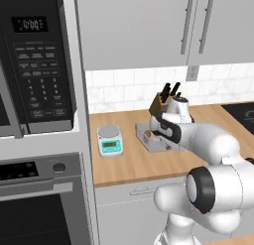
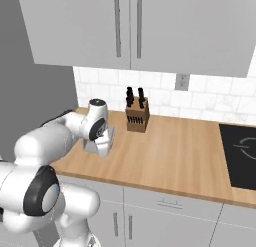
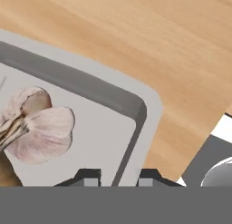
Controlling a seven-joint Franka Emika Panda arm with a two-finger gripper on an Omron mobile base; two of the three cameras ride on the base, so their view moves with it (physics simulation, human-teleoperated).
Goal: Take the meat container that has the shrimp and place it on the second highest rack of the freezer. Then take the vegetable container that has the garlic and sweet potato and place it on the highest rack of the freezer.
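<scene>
The claw (image 3: 118,177) straddles the rim of the vegetable container (image 3: 136,109) on the wooden desk (image 3: 149,41), jaws drawn narrow, one fingertip inside the wall and one outside. The garlic (image 3: 38,128) lies just inside the tray, to the claw's left.

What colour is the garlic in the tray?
The garlic is pale pinkish-white with a tan patch; the hand view shows it best, lying in the grey tray.
</scene>
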